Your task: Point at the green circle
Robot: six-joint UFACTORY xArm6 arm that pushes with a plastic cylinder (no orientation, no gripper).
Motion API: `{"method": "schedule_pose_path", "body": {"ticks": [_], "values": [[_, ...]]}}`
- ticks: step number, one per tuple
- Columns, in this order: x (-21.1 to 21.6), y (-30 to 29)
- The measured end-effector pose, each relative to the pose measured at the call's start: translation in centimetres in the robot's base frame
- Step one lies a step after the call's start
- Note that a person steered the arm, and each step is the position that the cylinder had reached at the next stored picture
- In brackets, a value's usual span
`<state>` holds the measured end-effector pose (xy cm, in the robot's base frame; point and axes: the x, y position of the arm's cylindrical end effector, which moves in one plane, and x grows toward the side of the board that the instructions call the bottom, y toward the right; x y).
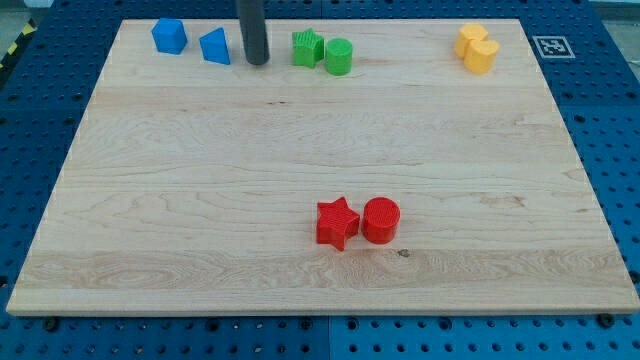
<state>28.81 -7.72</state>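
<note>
Although the green circle (339, 56) sits near the table's top edge, a little right of its middle, my tip (257, 62) is not yet at it. Touching the circle's left side is the green star (307, 48), and my tip stands beyond that, between the star and the blue triangle-like block (215, 46). I have no fingers, only a rod. I judge a short slide toward the view's right remains.

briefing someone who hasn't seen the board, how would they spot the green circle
Look along the wooden board's top edge, at about the centre, where two green blocks sit touching. The green circle is the right-hand one, a round cylinder; the green star beside it is spiky. My tip stands left of the star.
</note>
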Motion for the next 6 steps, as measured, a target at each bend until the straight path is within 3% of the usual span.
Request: {"method": "schedule_pose_path", "body": {"ticks": [2,3,5,6], "values": [[5.8,10.0],[5.6,15.2],[0.4,16.8],[0.3,16.8]]}}
